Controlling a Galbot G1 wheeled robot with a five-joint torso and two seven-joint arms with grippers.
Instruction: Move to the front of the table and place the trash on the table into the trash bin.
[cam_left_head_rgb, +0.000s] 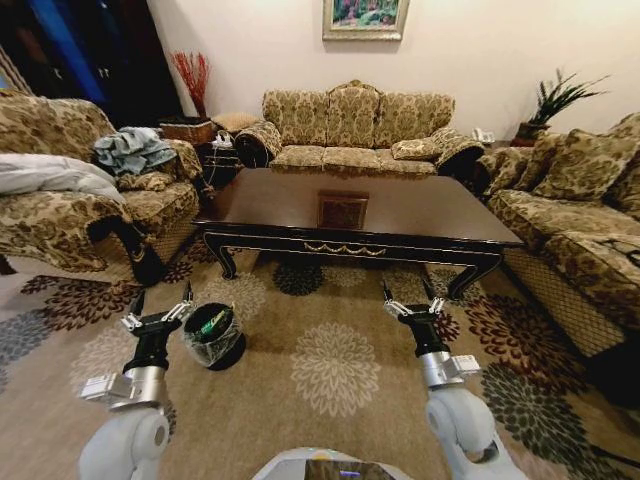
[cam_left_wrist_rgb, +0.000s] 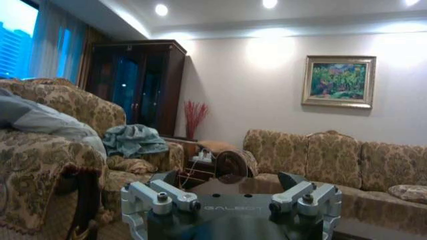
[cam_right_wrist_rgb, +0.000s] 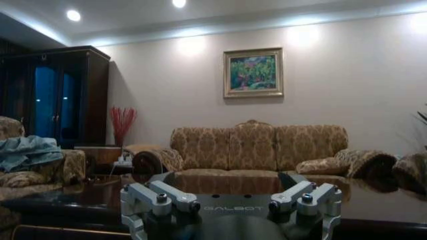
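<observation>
Nearest the robot, the left claw (cam_left_head_rgb: 161, 303) and the right claw (cam_left_head_rgb: 409, 293) are raised over the patterned carpet (cam_left_head_rgb: 330, 370), each spread wide and holding nothing. Just beside the left claw, on the carpet, stands the trash bin (cam_left_head_rgb: 213, 335), its clear liner showing something green inside. Beyond lies the table (cam_left_head_rgb: 400, 215), its dark glossy top with the carved centre inlay (cam_left_head_rgb: 342, 210). Behind it stands a sofa (cam_left_head_rgb: 355, 130).
</observation>
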